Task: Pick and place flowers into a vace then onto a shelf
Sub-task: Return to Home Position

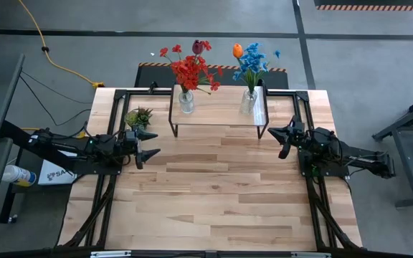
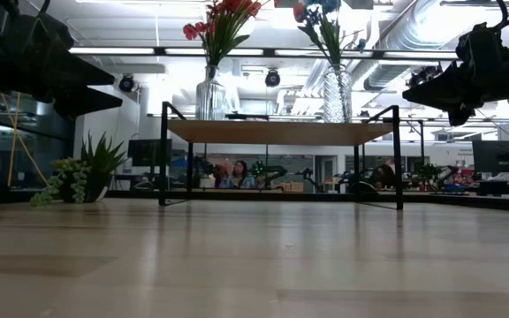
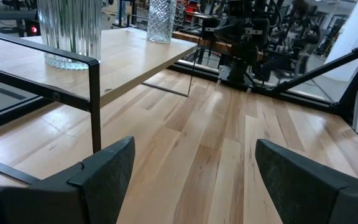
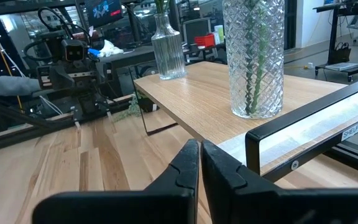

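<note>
Both wrist views cut the vases off above the neck, and the low view loses the tops of the blooms, so only the high view shows the flowers whole. The shelf [image 1: 219,107] stands at the middle of the bench's [image 1: 221,193] far edge. On its left end is a ribbed clear vase [image 1: 186,102] holding the red bunch [image 1: 190,70] and the maroon tulip [image 1: 198,47]. On its right end a cut-glass vase [image 1: 249,102] holds the blue bunch [image 1: 253,63] and the orange tulip [image 1: 237,51] (their green stems show through the patterned glass in the right wrist view). All the stems stand roughly upright, blooms uppermost and fanning out a little.

The left gripper [image 3: 194,146] hangs over the bench near its left edge, fingers [image 3: 107,168] spread wide with nothing between them. The right gripper [image 4: 200,149] hangs near the right edge, just in front of the shelf's right end, its fingers pressed together on nothing. A leafy tuft [image 1: 138,117] sits near the far left corner, beside the shelf.
</note>
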Available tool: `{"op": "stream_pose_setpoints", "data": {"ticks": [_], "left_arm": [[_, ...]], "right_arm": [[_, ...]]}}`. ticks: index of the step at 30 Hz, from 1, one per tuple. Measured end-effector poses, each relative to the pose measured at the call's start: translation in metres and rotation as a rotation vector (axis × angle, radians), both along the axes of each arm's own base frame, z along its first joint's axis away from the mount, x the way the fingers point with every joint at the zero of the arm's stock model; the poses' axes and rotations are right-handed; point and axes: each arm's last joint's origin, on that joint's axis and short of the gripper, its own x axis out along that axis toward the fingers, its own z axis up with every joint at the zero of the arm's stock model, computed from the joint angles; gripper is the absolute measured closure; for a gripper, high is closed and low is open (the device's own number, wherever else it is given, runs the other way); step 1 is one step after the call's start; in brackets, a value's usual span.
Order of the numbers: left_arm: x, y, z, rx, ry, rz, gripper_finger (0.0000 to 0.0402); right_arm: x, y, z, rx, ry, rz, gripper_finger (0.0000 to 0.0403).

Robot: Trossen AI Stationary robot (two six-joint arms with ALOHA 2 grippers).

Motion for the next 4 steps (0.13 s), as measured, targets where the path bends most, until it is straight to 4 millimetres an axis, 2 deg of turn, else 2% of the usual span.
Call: {"op": "stream_pose_setpoints", "data": {"ticks": [4], "left_arm": [[0.0000, 0.0000, 0.0000, 0.000, 0.000, 0.000, 0.0037]], "right_arm": [[0.0000, 0.0000, 0.0000, 0.000, 0.000, 0.000, 0.0396]]}}
